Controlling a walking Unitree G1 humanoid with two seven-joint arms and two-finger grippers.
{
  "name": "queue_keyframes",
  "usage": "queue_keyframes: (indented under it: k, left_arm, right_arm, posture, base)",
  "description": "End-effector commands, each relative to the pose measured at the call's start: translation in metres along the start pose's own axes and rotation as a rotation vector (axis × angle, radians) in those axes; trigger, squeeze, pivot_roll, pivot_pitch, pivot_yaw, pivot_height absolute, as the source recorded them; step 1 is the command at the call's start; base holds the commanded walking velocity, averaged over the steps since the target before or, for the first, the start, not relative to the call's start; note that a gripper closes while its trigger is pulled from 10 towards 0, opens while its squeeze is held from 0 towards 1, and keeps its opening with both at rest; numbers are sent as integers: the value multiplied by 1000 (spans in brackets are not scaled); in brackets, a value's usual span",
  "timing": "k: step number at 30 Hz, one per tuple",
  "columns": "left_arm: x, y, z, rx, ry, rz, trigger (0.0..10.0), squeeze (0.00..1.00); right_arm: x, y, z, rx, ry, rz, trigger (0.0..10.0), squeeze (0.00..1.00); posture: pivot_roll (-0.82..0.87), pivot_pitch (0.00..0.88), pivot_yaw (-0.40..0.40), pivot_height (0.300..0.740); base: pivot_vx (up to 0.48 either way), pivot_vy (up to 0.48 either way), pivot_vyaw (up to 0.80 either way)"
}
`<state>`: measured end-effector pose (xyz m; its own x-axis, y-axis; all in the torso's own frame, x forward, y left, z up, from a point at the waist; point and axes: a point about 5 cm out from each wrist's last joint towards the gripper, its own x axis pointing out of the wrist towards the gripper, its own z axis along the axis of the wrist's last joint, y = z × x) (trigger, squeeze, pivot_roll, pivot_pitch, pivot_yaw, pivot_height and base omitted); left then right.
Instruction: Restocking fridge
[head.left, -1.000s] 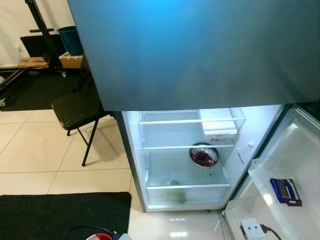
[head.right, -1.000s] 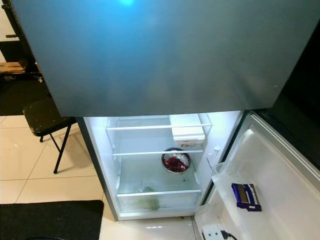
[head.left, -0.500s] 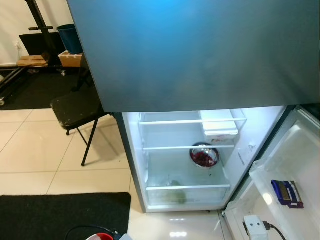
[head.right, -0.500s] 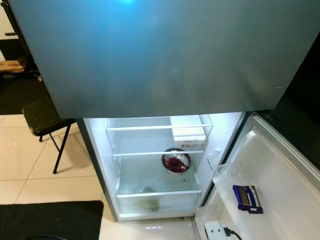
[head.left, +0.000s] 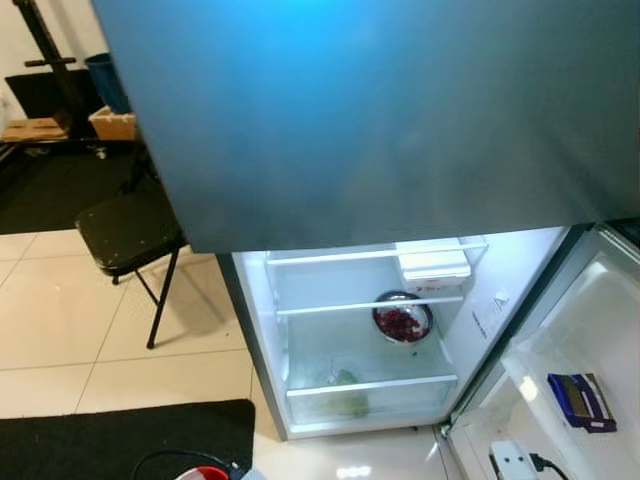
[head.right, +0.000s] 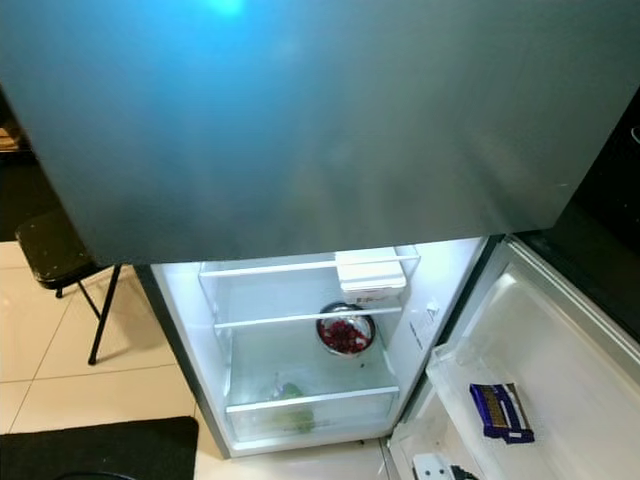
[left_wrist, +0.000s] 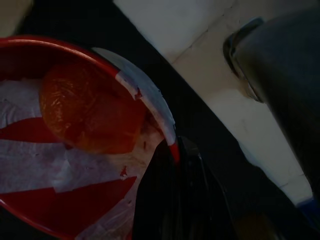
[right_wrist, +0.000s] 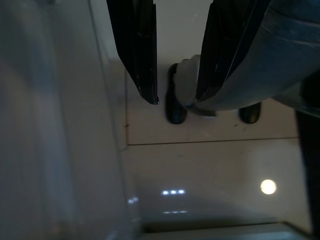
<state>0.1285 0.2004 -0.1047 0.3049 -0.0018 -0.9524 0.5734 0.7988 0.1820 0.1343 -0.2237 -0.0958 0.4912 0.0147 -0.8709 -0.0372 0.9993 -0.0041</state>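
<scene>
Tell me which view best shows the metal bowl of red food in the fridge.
The left eye view: the metal bowl sits large and well lit under the shelf. The right eye view shows it likewise, a little smaller. The wrist views point at a red basket and the floor.

Head cams down at fridge (head.left: 350, 330), wrist cams floorward

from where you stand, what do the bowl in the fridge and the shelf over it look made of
The bowl looks like bare metal, probably steel: a shiny silver rim around dark red contents. The shelf above it looks like clear glass or plastic with a white front edge, since the fridge's back wall shows through it.
</scene>
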Motion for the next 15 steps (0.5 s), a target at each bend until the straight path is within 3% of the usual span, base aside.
queue_keyframes:
  k: [1, 11, 15]
  left_arm:
    - [1, -11, -1, -10, -11, -32, 10000, 0]
    - [1, -11, -1, -11, -9, -34, 10000, 0]
    - [1, -10, 2, -40, -26, -22, 10000, 0]
  right_arm:
    - [3, 5, 10, 9, -34, 13, 10000, 0]
    - [3, 6, 10, 13, -35, 15, 10000, 0]
    - [3, 6, 10, 14, -36, 18, 10000, 0]
  posture:
    - [-33, 0, -1, 740]
    - [-34, 0, 2, 740]
    - [-34, 0, 1, 740]
  base:
    - [255, 0, 0]
    - [254, 0, 0]
    - [0, 0, 0]
